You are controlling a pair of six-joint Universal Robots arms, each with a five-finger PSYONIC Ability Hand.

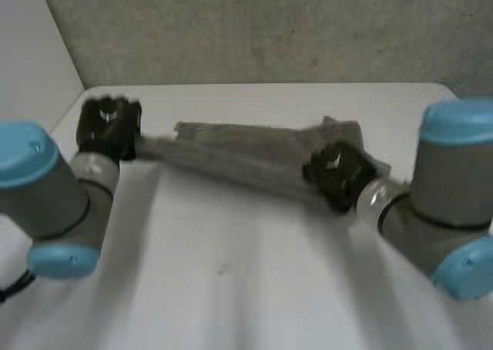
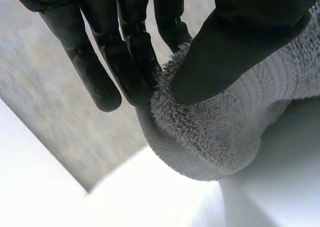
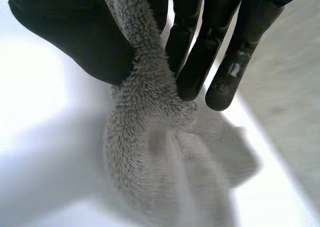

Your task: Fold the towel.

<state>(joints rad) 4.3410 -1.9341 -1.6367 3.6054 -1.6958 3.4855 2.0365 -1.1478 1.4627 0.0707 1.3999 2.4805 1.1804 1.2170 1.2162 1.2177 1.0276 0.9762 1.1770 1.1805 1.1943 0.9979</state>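
I am holding the grey towel (image 1: 246, 161) bunched and stretched over the tabletop (image 1: 231, 288), left hand (image 1: 108, 128) pinching one end between thumb and fingers (image 2: 132, 62), right hand (image 1: 337, 174) pinching the other; I am aiming for firm pinches and even tension

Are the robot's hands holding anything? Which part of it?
Yes, both hold the grey towel. The left hand pinches one end, and the right hand pinches it near the other end, with the towel stretched between them.
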